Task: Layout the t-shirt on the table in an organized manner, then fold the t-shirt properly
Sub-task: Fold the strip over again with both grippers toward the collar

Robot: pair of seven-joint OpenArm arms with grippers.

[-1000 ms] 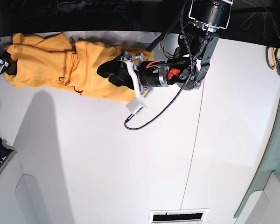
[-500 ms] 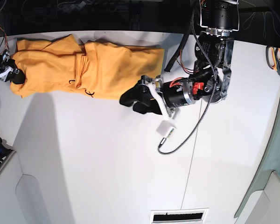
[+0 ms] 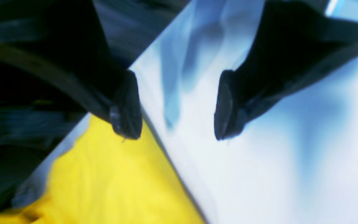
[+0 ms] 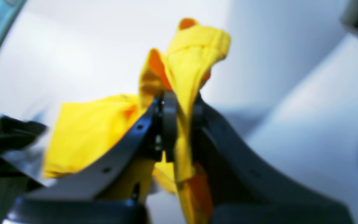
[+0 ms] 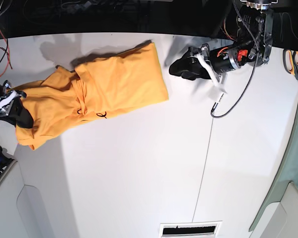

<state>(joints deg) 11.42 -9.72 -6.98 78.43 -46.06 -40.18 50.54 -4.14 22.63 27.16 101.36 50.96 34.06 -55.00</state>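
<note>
- The right pincer (image 5: 21, 115) is sitting at the base view's left edge, clamping a bunched fold of the shirt (image 5: 109, 84).
- The shirt is lying folded lengthwise across the far left of the surface (image 5: 139, 168).
- The left pincer (image 5: 176, 68) is hovering just beside the shirt's right edge, spread wide and holding nothing.

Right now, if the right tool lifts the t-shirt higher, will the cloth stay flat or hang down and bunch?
Probably it hangs and bunches: the t-shirt already folds limply where the right tool pinches it. It seems light, since one pinch raises that end. It would likely drag across the table rather than slide as one flat sheet, because wrinkles show near its print.
</note>
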